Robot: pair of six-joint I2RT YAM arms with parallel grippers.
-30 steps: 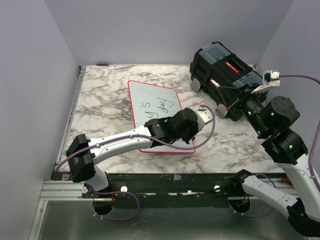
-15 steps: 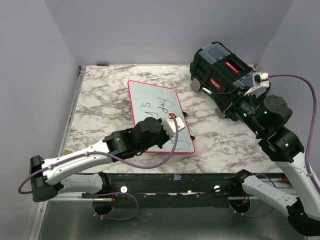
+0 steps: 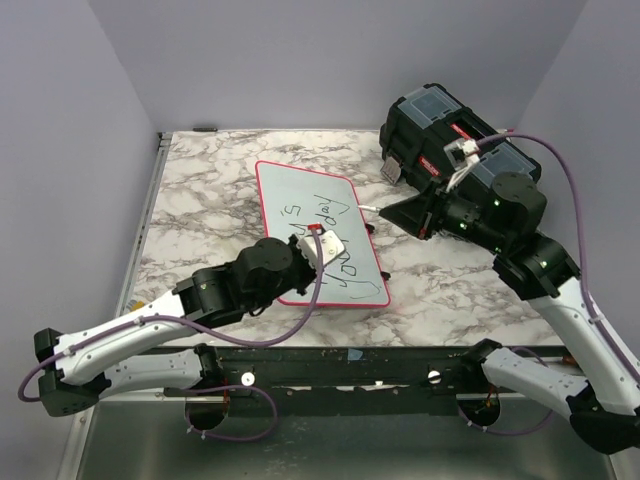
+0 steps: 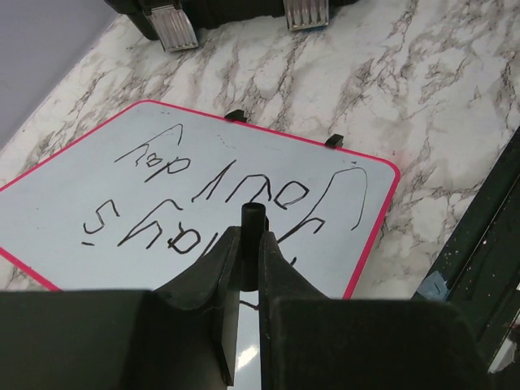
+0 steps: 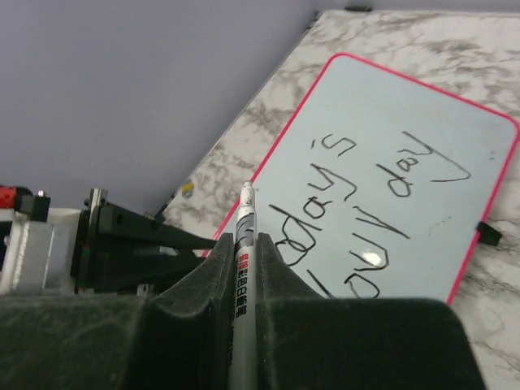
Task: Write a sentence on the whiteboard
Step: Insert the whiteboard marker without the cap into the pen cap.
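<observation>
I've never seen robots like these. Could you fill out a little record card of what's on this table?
whiteboard: lying flat, red-pink rim
sentence: "Today's your day", black, two lines
right gripper: shut on a white marker, tip off the board
left gripper: shut on a small black cap, over the board
toolbox: black, silver latches, back right

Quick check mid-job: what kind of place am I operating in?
Likely a lab robot test booth: plain lavender walls box in a marble-pattern table holding a whiteboard and a black toolbox.
</observation>
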